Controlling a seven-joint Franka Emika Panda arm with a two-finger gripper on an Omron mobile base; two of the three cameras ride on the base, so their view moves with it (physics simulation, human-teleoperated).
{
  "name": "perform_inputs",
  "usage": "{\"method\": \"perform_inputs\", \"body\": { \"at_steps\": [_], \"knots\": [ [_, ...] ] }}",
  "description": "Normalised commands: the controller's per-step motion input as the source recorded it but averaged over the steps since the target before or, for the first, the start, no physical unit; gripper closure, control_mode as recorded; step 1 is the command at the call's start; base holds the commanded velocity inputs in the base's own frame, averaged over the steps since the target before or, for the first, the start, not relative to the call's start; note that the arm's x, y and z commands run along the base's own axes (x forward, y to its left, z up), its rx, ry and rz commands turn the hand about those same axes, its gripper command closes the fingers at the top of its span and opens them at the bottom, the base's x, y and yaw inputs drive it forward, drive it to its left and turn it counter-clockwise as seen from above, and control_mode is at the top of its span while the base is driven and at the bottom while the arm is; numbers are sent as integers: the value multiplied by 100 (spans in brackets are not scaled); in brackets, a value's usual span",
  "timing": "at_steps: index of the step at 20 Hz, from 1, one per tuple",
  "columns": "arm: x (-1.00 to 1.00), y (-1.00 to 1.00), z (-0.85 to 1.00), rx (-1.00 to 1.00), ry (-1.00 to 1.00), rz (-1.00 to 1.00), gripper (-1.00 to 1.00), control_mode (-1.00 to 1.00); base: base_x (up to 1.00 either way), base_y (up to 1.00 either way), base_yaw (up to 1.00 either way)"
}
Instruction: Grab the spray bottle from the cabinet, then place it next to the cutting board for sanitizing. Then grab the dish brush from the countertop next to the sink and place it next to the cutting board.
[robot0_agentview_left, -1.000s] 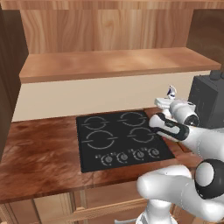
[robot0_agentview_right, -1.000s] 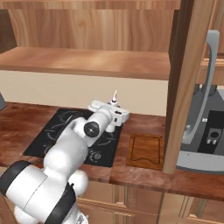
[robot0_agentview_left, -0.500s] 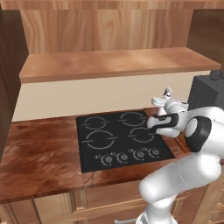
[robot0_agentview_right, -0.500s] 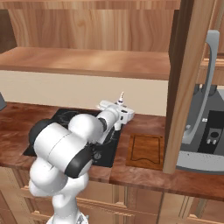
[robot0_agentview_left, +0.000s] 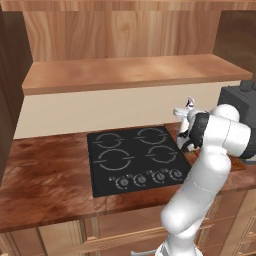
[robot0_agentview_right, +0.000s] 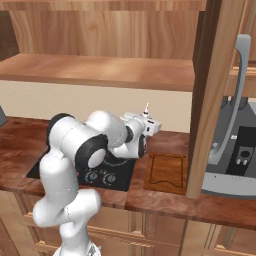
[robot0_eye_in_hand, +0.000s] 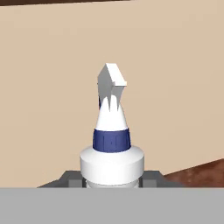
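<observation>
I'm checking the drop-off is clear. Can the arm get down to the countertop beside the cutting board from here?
Probably yes: the tool, shut on the spray bottle, hangs near the cutting board, and the countertop around it looks bare.

No readable text, label, brand or number appears in any view. The stove (robot0_agentview_left: 137, 157) carries only white ring outlines and round knob marks along its front edge, with no legible characters. The spray bottle (robot0_eye_in_hand: 112, 144) has a plain blue band without lettering.
</observation>
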Motion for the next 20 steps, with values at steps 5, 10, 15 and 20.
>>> {"method": "perform_inputs", "body": {
  "at_steps": [5, 10, 15, 20],
  "knots": [
    [43, -20, -35, -1, 1, 0, 100, -100, 0, 0, 0],
    [32, -15, -38, -2, 0, 0, 100, -100, 0, 0, 0],
    [15, -7, -35, 0, 0, 0, 100, -100, 0, 0, 0],
    [26, 0, -34, 0, -1, 3, 100, -100, 0, 0, 0]
  ]
}}
